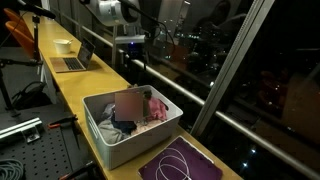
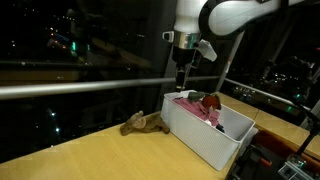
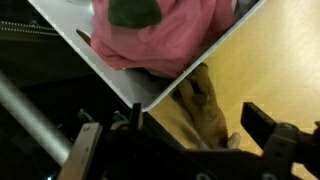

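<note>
My pincer (image 2: pixel 181 78) hangs with its jaws spread wide, gripping nothing, above the brown soft toy (image 2: pixel 145 123). That toy lies on the yellow surface (image 2: pixel 90 150), just beside the corner of the white bin (image 2: pixel 200 140), which holds a pink garment (image 2: pixel 196 108).

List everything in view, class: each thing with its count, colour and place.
bin: one, white, on the table
cloth: one, pink, in the bin
soft toy: one, brown, on the table beside the bin
laptop: one, grey, farther along the table
mat: one, purple, on the table by the bin
table: one, yellow, along the window
gripper: one, black, open, above the bin's corner
</note>
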Robot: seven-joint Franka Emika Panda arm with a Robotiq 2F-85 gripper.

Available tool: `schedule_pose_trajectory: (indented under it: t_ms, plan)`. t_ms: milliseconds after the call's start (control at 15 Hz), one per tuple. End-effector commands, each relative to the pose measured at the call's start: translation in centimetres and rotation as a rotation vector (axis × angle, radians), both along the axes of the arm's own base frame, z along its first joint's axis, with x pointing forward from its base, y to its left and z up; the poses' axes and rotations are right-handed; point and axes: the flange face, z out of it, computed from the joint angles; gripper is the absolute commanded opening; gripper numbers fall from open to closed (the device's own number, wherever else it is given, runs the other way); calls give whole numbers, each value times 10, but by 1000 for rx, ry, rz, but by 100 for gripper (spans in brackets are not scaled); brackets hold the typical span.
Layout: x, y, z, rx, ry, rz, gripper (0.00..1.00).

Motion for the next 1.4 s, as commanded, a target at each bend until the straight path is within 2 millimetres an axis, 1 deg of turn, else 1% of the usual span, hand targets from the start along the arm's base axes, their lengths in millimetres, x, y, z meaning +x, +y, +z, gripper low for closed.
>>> schedule_pose_trajectory:
  t_ms: [0, 133, 200, 333, 467, 667, 933, 1267, 1333]
  plan:
    - [44, 7, -27, 6, -49, 101, 100]
    - [61, 13, -47, 55, -51, 137, 100]
    - [67, 20, -56, 78, -48, 155, 100]
    - [72, 39, -72, 110, -30, 190, 100]
    - [75, 50, -85, 128, -12, 213, 100]
    - [81, 53, -106, 169, 30, 207, 100]
    - [89, 51, -136, 192, 68, 210, 100]
    - [88, 53, -175, 237, 139, 200, 100]
    - [88, 54, -180, 241, 150, 194, 100]
